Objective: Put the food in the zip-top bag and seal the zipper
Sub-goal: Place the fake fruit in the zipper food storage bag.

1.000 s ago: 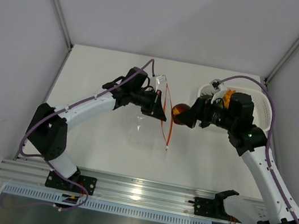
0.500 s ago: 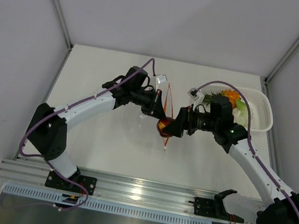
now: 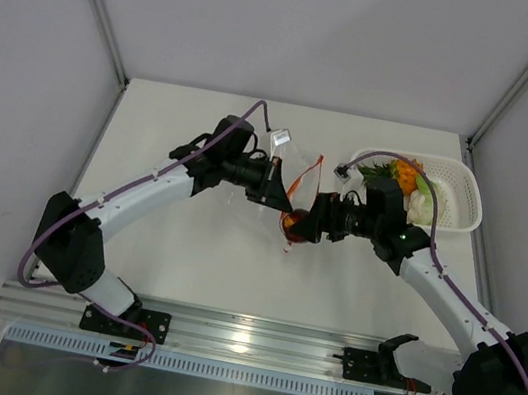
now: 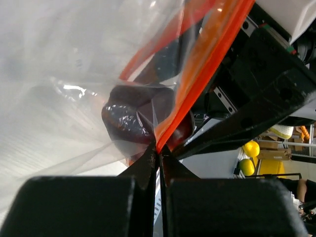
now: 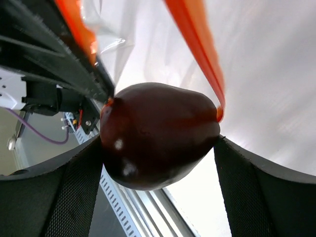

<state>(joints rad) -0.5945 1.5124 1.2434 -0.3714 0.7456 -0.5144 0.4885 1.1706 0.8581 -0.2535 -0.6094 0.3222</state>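
where the top cam looks down, the left gripper (image 3: pixel 282 196) is pinched shut on the zipper (image 3: pixel 309 172) near mid-table. the right gripper (image 3: pixel 300 226) clamps the dark red-purple fruit (image 3: pixel 291 225), jaws spread wide round it, touching the orange strip. the pineapple (image 3: pixel 405 171) & white-green veg piece (image 3: pixel 423 206) sit in the white basket (image 3: pixel 464 185).

left wrist cam: fingertips are pressed together on the zipper (image 4: pixel 207 64). the fruit (image 4: pixel 126 118) shows thru the clear film of the zip-top bag (image 4: pixel 59 74); can't tell how far in it is.

right wrist cam: the fruit (image 5: pixel 158 140) sits between both pads (image 5: pixel 237 168), touching each. the zipper (image 5: pixel 195 44) arcs over it w/ bag film behind.
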